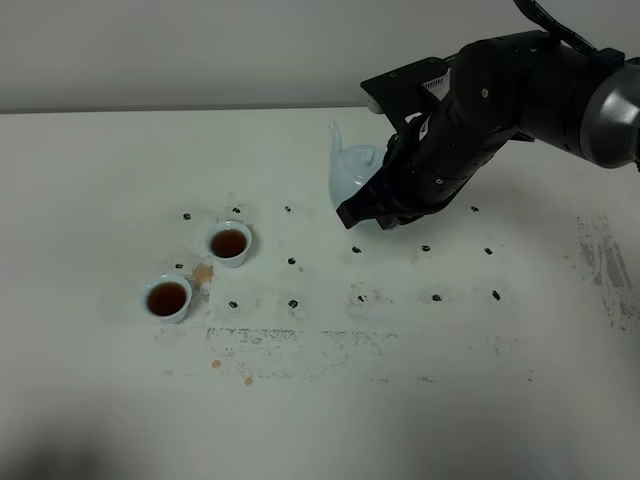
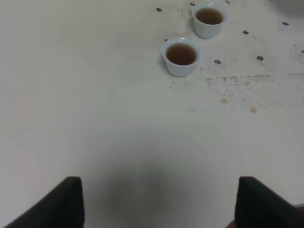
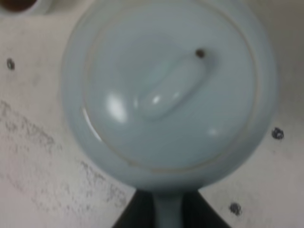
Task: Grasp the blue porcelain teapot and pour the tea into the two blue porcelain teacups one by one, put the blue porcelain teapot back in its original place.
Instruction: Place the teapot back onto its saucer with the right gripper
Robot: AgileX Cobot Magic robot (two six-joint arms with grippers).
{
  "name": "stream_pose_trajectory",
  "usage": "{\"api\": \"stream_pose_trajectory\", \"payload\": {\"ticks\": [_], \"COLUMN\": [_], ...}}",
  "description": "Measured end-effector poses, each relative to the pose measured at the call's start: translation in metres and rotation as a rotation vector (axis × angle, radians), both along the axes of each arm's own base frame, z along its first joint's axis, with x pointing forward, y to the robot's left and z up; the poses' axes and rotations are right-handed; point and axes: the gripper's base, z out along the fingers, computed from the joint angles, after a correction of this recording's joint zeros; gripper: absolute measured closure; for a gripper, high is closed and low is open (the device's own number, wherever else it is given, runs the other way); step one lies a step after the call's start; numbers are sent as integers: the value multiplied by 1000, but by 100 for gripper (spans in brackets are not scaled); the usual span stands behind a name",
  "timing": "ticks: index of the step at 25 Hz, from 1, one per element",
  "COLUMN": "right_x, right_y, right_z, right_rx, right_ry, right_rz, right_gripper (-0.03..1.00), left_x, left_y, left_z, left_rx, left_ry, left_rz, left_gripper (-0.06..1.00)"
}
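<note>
The blue porcelain teapot (image 1: 352, 170) is held by its handle in my right gripper (image 1: 372, 200), roughly upright with its spout pointing up, right of the cups. In the right wrist view its lid and knob (image 3: 171, 90) fill the frame, and the handle sits between the dark fingers (image 3: 135, 216) of the shut gripper (image 3: 167, 216). I cannot tell whether it touches the table. The two blue porcelain teacups (image 1: 230, 242) (image 1: 167, 298) stand at the left and both hold reddish-brown tea. They also show in the left wrist view (image 2: 209, 19) (image 2: 181, 56). My left gripper (image 2: 159, 209) is open and empty, well short of the cups.
A brownish spill stain (image 1: 202, 272) lies between the cups. Small dark marks (image 1: 293, 302) dot the white table (image 1: 420, 400), and two small orange spots (image 1: 216, 364) sit in front of a scuffed patch. The table's far edge meets a wall.
</note>
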Motion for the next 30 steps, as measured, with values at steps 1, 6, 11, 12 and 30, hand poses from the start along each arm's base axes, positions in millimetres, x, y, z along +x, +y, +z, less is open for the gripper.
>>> {"api": "stream_pose_trajectory", "payload": {"ticks": [1,6,11,12,30], "right_x": [2,20,47,51,93], "right_y": [-1,-2,4,6,12], "right_z": [-2,-23,-33,-34,-81], "right_rx": [5,-8,-18,-18,-82], "right_ry": [-8,6,25,27,107], "right_rz": [-6,-6,-1,1,12], "right_gripper": [93,93,93,93,93], "left_x": [0,0,0,0,0], "left_y": [0,0,0,0,0], "left_z": [0,0,0,0,0], "left_rx": [0,0,0,0,0], "left_ry": [0,0,0,0,0], "left_rz": [0,0,0,0,0], "left_gripper": [31,31,31,31,31]}}
